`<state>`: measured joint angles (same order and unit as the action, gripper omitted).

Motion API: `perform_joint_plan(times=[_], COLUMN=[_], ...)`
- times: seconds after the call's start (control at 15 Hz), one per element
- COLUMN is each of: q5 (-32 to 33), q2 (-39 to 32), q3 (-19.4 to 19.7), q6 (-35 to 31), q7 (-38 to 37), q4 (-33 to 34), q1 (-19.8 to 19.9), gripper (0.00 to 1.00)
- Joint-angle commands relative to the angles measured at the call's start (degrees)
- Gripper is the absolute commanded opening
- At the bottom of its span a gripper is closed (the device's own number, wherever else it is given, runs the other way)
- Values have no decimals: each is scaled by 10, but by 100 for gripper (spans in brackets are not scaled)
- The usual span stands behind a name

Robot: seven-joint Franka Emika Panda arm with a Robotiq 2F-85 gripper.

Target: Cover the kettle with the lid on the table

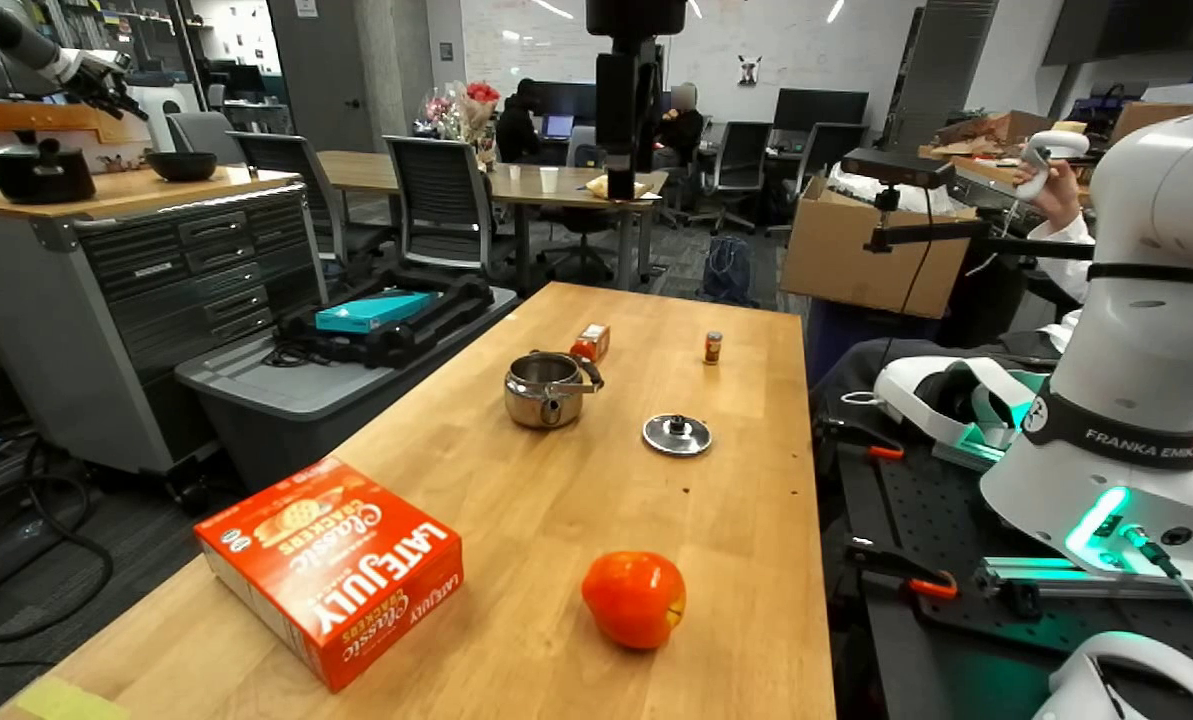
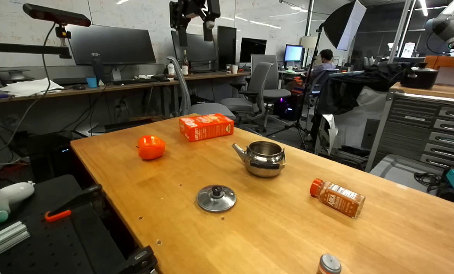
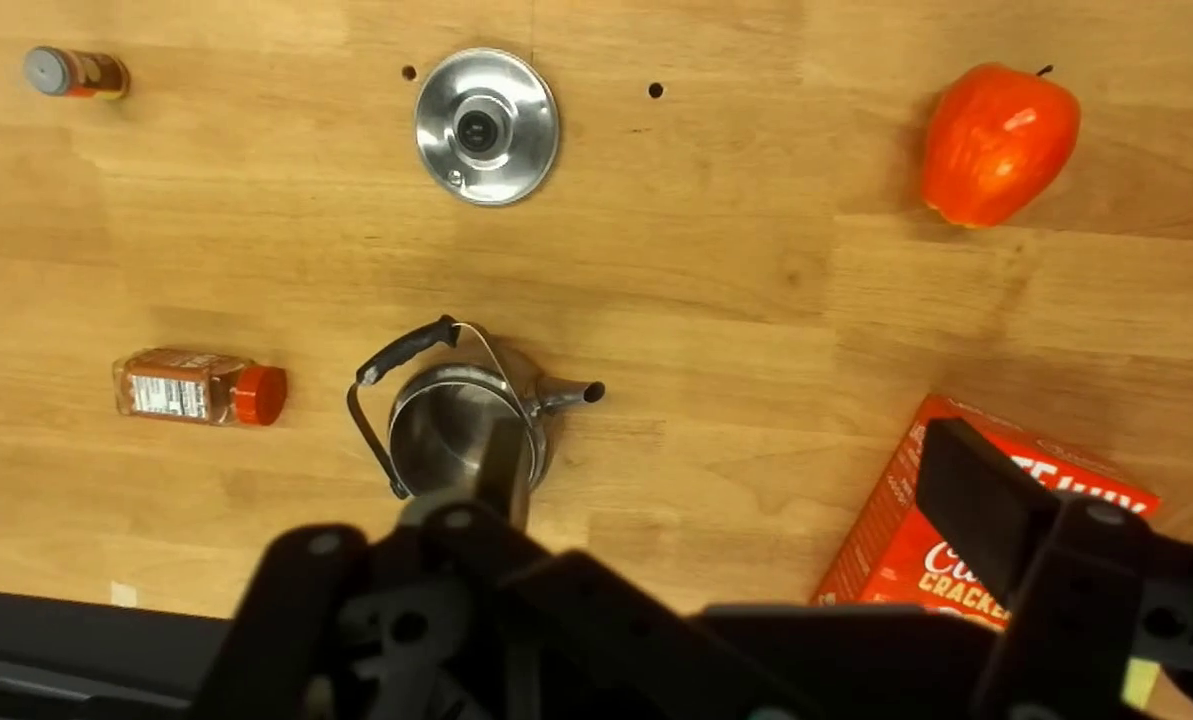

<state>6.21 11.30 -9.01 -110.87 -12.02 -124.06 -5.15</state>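
Wrist view: one small, squat, shiny silver metal kettle (image 3: 454,422) is found upright on a strip-jointed wooden table (image 3: 716,270), its body rounded and its mouth uncovered. Its single tapering spout is pointed to the right of that view; its one bent metal handle, fitted with a black grip, is tipped to the opposite side, the grip's long axis slanted. One flat, round, polished silver metal lid (image 3: 487,127) is located on the same table, near the kettle and apart from it, its single black knob turned upward. One black two-fingered gripper (image 2: 195,35) is suspended well above the table, its fingers set wide apart; by one of them, part of the kettle is hidden in the wrist view. Small containers are counted as two: one clear, brown-filled, red-capped jar (image 2: 341,199), laid on its side near the kettle, and one grey-capped cylinder (image 1: 713,350), stood upright. To the spout's side, one glossy, orange-red, fruit-shaped object (image 3: 1001,150) with a thin dark stem and one red cardboard cracker box (image 1: 336,560) with white lettering are placed, apart from each other. One white robot arm (image 1: 1146,340) is seen beside the table in an exterior view.
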Motion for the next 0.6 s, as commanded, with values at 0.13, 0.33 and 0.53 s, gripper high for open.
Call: perform_joint_plan(times=[0.13, 0.33, 0.53], q5=[-27, -25, -23], q2=[0, -4, -20], q3=[21, 32, 40], q6=[-28, -27, -36], q7=[16, 29, 28], q4=[-28, -34, -38], q1=[2, 7, 12], gripper=[100, 100, 100])
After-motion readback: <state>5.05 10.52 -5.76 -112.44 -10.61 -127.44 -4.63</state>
